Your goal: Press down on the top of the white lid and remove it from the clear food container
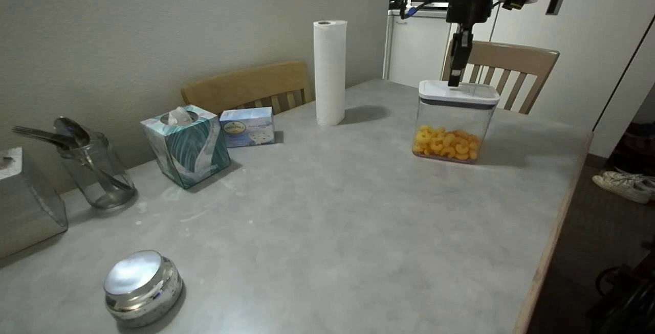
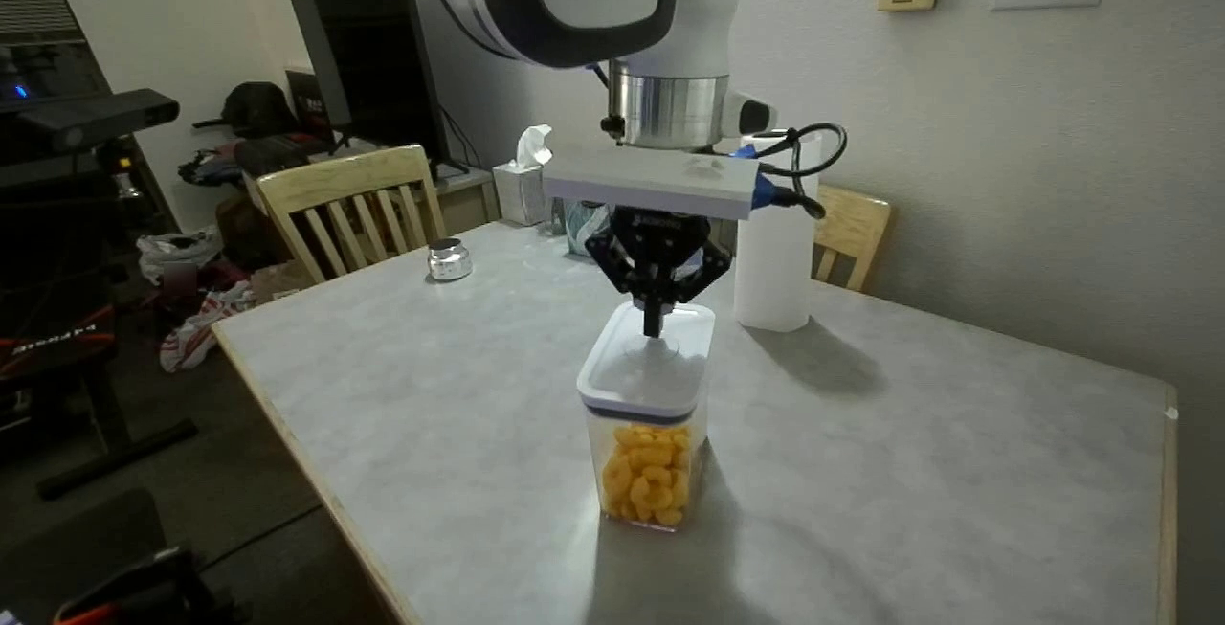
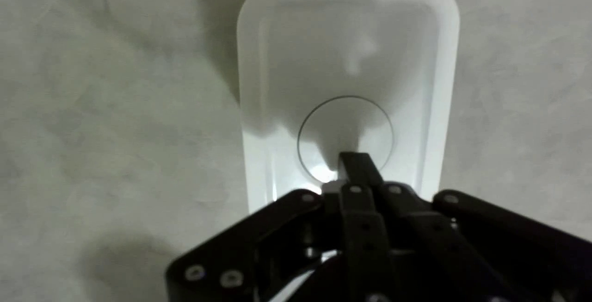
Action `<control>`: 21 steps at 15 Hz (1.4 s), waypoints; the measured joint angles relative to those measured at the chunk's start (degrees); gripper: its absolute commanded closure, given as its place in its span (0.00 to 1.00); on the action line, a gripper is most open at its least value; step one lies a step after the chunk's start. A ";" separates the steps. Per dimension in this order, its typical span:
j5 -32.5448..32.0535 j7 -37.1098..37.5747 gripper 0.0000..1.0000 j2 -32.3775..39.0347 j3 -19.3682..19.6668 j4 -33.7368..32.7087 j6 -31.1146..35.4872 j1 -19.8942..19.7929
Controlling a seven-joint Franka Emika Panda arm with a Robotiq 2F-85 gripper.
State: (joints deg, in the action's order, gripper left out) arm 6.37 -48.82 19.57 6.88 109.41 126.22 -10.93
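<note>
We judge that we are at the press. The white lid [image 3: 342, 47] sits level on top of the clear food container [image 1: 453, 119], so taking it off is still to come. The container stands upright on the table [image 1: 307, 221], yellow-orange snack pieces [image 1: 445, 143] in its lower part, and the paper towel roll [image 1: 330, 73] is well apart from it. Our gripper [image 2: 654, 326] points down above the container, its fingers [image 1: 458, 63] together with no gap showing between them, the tips over the round button [image 3: 344, 131] in the lid. Whether they touch it, we cannot tell, nor whether the button is up or down. The next move, we think, calls for a straight push inside the button's ring; if it rises, we would back off, part the fingers around it and lift the lid off the container.
</note>
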 measured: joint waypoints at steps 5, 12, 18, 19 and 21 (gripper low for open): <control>0.40 -0.07 1.00 -1.38 -0.10 1.21 4.41 -0.33; 1.60 -0.08 1.00 -0.93 -0.22 3.73 4.64 -1.43; 6.98 -1.73 1.00 -0.63 -0.71 3.79 4.16 -3.28; 8.15 -2.33 1.00 -0.63 -0.81 3.79 4.06 -3.71; 8.96 -2.39 1.00 -0.74 -0.87 3.85 4.08 -4.00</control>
State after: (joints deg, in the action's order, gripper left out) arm 15.33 -51.20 18.82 6.02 113.26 130.31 -14.92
